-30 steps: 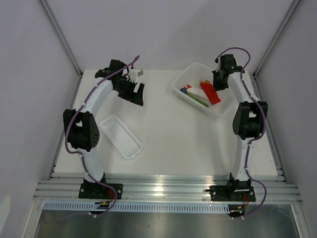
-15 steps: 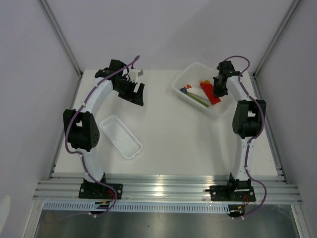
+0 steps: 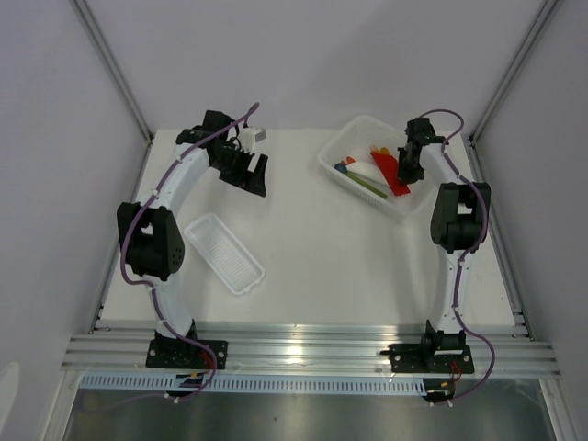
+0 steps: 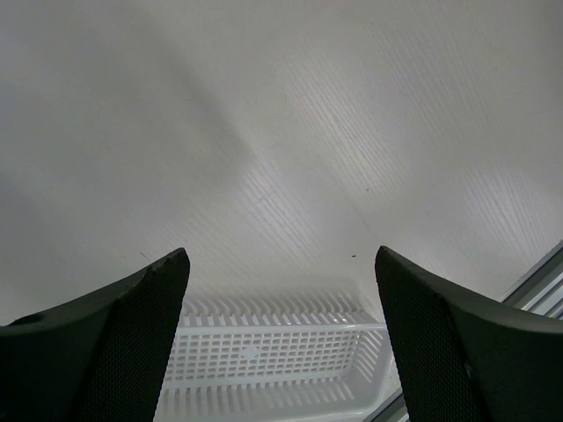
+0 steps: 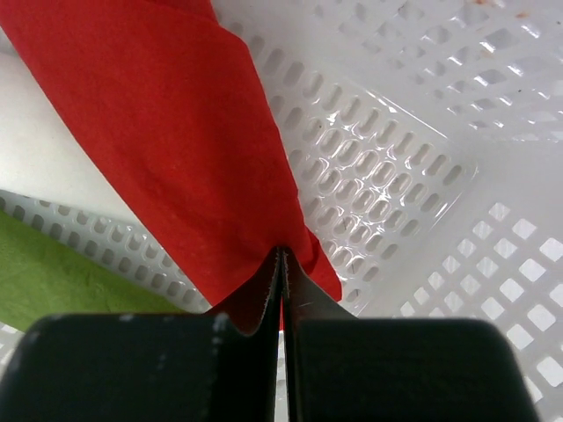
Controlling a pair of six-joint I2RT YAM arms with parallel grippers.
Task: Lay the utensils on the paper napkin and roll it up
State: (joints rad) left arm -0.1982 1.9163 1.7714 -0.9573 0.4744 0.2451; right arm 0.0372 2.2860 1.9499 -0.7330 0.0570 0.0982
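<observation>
Lying in the mesh basket point(image 5: 422, 105) at the table's far right, the paper napkin point(image 5: 176, 132) slopes over a white item point(image 5: 70, 281), and we see its near edge at the tips of the empty right gripper point(image 5: 281, 264), whose jaws are shut at the red sheet. That arm reaches along the right edge, its wrist dipped into the basket. Well apart, the left gripper point(image 4: 280, 253) hangs wide and empty over bare table, beyond the white tray point(image 4: 264, 352).
</observation>
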